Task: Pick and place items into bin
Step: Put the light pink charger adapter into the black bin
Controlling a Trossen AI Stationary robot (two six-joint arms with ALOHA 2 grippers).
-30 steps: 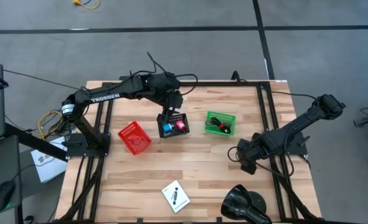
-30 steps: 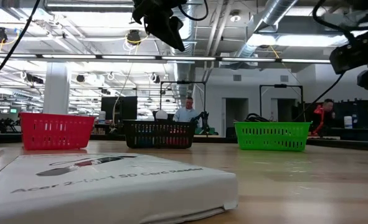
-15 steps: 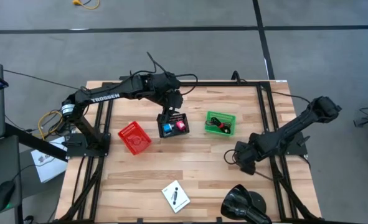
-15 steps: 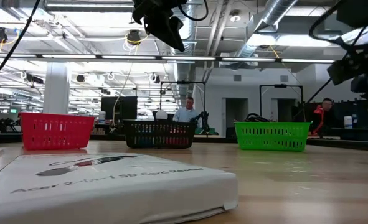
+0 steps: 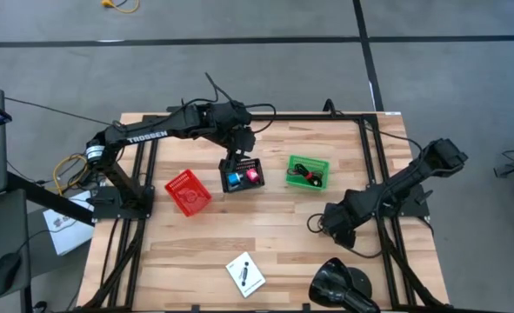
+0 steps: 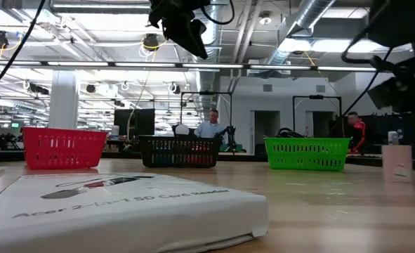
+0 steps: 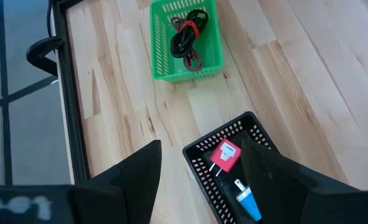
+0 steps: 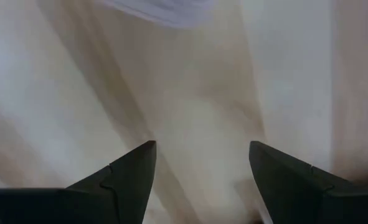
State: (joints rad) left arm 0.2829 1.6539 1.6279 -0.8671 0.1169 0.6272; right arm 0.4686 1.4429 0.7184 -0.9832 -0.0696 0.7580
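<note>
My left gripper (image 5: 236, 149) hangs open above the black basket (image 5: 242, 173), touching nothing. In that basket lie a blue piece (image 7: 247, 203) and a pink-red piece (image 7: 224, 154). A black-and-red coiled cord (image 7: 187, 40) rests in the green basket (image 5: 307, 171). The white card with a black mark (image 5: 245, 273) lies flat near the table's near edge. A pale pink cube (image 6: 397, 163) stands on the table at right in the low view. My right gripper (image 5: 319, 224) is open, low over bare wood (image 8: 196, 93) right of centre.
A red basket (image 5: 188, 191) stands left of the black one. A big glossy black lump (image 5: 339, 283) sits at the near right corner, close to my right arm. Black frame rails (image 5: 368, 174) run along both table sides. People show in the room beyond.
My right gripper has moved toward the table's left, staying low and open. In the low view the pale pink cube now shows whole, where only a pale edge at the picture's right border showed before.
</note>
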